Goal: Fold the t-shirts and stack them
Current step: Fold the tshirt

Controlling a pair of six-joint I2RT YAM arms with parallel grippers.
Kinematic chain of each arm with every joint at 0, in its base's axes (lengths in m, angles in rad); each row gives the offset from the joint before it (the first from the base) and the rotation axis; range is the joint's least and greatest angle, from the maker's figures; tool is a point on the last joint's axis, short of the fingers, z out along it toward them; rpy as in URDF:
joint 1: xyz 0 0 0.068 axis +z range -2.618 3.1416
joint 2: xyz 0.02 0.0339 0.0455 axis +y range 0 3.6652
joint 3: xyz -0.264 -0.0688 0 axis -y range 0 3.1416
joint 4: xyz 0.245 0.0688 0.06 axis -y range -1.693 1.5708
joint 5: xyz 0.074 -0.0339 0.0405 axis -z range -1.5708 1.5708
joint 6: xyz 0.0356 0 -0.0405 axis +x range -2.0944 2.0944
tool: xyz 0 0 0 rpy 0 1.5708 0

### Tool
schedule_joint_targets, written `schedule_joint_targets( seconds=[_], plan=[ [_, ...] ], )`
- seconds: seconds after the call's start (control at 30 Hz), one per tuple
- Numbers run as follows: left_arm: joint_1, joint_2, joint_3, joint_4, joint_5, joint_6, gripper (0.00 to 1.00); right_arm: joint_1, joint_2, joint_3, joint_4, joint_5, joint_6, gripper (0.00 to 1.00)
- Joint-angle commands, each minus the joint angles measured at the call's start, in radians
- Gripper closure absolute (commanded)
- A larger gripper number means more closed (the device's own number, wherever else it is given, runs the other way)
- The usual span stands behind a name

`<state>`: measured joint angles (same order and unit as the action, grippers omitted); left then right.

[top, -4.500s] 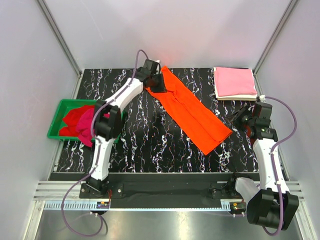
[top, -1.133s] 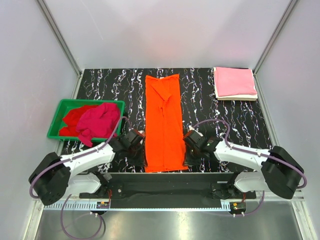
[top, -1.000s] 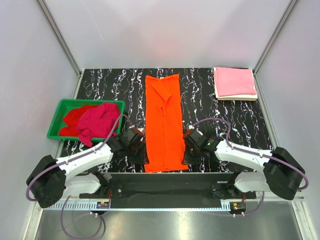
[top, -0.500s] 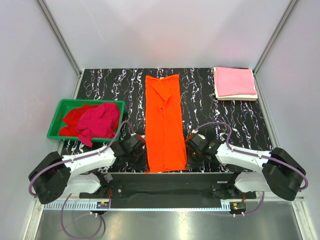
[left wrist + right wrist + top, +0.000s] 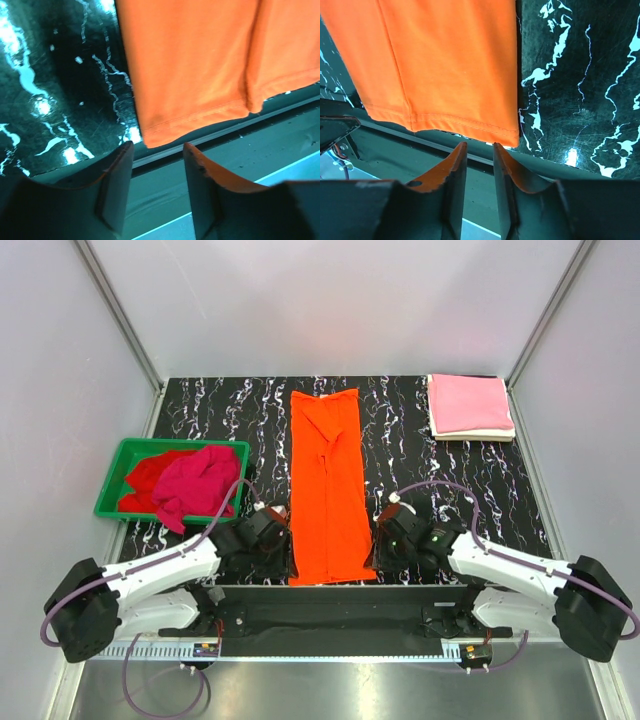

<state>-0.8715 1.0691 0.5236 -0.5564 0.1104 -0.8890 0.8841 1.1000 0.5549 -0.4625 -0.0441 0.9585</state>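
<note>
Bright orange t-shirt [image 5: 325,480] just ahead of left claw [image 5: 157,150] and right claw [image 5: 480,150], on black, white-veined table [image 5: 230,420]. Pink t-shirt [image 5: 470,403] over cream-white t-shirt [image 5: 478,436] far beyond right claw. Magenta t-shirt [image 5: 197,485] and red t-shirt [image 5: 143,475] in green bin [image 5: 108,498] beyond left claw.

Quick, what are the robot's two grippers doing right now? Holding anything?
Left gripper: open, holding nothing; the orange t-shirt hem lies just beyond its fingers.
Right gripper: open a little, holding nothing.

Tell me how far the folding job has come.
Done: pink shirt folded atop cream-white shirt, far right. In hand: orange shirt lies as a long strip; left gripper and right gripper open at its near corners. Left: crimson shirt and red shirt heaped in the green bin.
</note>
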Motion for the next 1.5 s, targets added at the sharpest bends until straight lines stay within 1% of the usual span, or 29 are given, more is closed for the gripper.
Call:
schedule_joint_targets(
  seconds=[0.0, 0.17, 0.37, 0.53, 0.7, 0.73, 0.97, 1.07, 1.1, 1.13, 1.27, 1.37, 1.47],
  plan=[
    [-0.004, 0.000, 0.007, -0.008, -0.025, -0.007, 0.49, 0.010, 0.011, -0.009, -0.013, 0.015, 0.013, 0.64],
    [-0.004, 0.003, -0.030, 0.036, -0.008, -0.028, 0.47, 0.010, 0.052, -0.019, 0.007, 0.000, 0.014, 0.63],
    [-0.003, 0.037, -0.074, 0.101, 0.005, -0.039, 0.49, 0.009, 0.047, -0.061, 0.031, 0.038, 0.014, 0.59],
    [-0.003, 0.080, -0.089, 0.130, 0.014, -0.039, 0.55, 0.009, 0.072, -0.087, 0.084, 0.023, 0.011, 0.59],
    [-0.004, 0.078, -0.089, 0.131, 0.018, -0.042, 0.63, 0.009, 0.072, -0.105, 0.108, 0.021, 0.014, 0.61],
    [-0.004, 0.078, -0.089, 0.128, 0.018, -0.042, 0.67, 0.009, 0.069, -0.107, 0.108, 0.021, 0.016, 0.62],
    [-0.003, 0.049, -0.079, 0.096, 0.008, -0.047, 0.78, 0.009, 0.046, -0.115, 0.107, 0.018, 0.028, 0.72],
    [-0.004, 0.042, -0.074, 0.090, 0.009, -0.048, 0.86, 0.009, 0.034, -0.113, 0.105, 0.018, 0.026, 0.85],
    [-0.004, 0.040, -0.070, 0.087, 0.014, -0.047, 0.97, 0.009, 0.028, -0.113, 0.105, 0.018, 0.026, 0.95],
    [-0.003, 0.040, -0.070, 0.087, 0.017, -0.047, 1.00, 0.010, 0.015, -0.113, 0.104, 0.018, 0.025, 1.00],
    [-0.009, 0.022, -0.037, 0.087, 0.049, -0.047, 1.00, 0.010, -0.035, -0.098, 0.062, 0.038, 0.016, 1.00],
    [-0.018, -0.027, -0.020, 0.076, 0.057, -0.065, 1.00, 0.009, -0.092, -0.067, -0.022, 0.072, 0.005, 1.00],
    [-0.040, -0.078, 0.001, 0.056, 0.057, -0.088, 1.00, 0.009, -0.161, -0.046, -0.088, 0.067, 0.006, 1.00]
  ],
)
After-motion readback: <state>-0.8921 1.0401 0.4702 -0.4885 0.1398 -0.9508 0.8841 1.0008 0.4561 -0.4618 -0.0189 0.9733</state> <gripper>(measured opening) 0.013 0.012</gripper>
